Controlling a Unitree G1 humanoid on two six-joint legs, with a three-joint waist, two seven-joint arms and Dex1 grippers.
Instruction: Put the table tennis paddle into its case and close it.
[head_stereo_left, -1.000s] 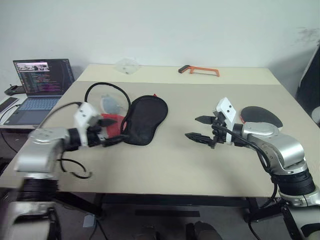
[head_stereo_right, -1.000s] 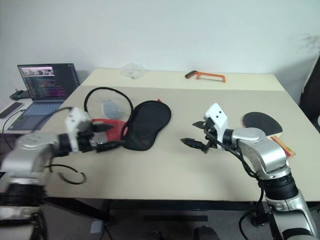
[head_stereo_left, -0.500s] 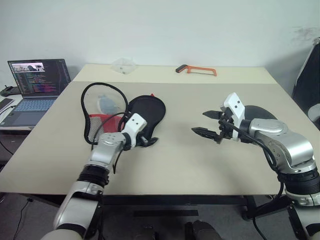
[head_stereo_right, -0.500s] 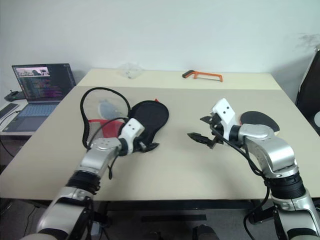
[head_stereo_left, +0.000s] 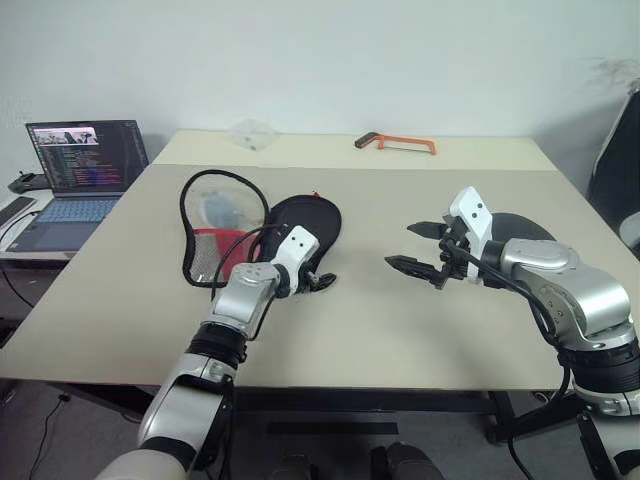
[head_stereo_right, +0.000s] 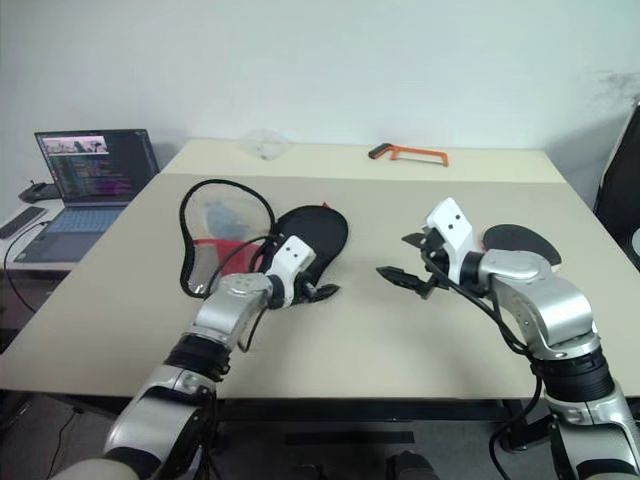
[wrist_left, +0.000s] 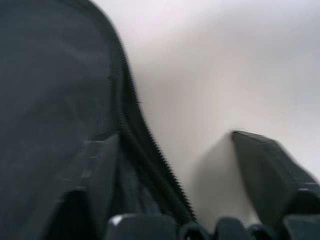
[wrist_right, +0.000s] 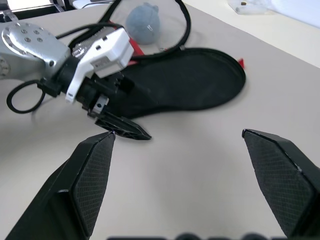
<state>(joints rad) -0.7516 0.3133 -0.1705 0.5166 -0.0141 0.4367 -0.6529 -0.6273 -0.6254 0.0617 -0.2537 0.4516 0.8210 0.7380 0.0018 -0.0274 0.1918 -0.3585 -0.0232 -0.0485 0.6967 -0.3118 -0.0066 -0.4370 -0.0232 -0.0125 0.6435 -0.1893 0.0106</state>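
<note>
paddle (head_stereo_left: 520, 228) lay far right behind the empty, wide-open right gripper (head_stereo_left: 415, 250); case (head_stereo_right: 310, 232) lay unzipped, its edge straddled by the part-open left gripper (head_stereo_right: 322, 289). nothing was packed yet.

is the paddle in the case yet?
No, the paddle lies on the table behind the right arm, well apart from the case across the table.

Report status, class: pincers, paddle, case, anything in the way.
Left pincer open, astride case edge. Right pincer open, empty. Paddle on table beyond right pincer, uncased.
</note>
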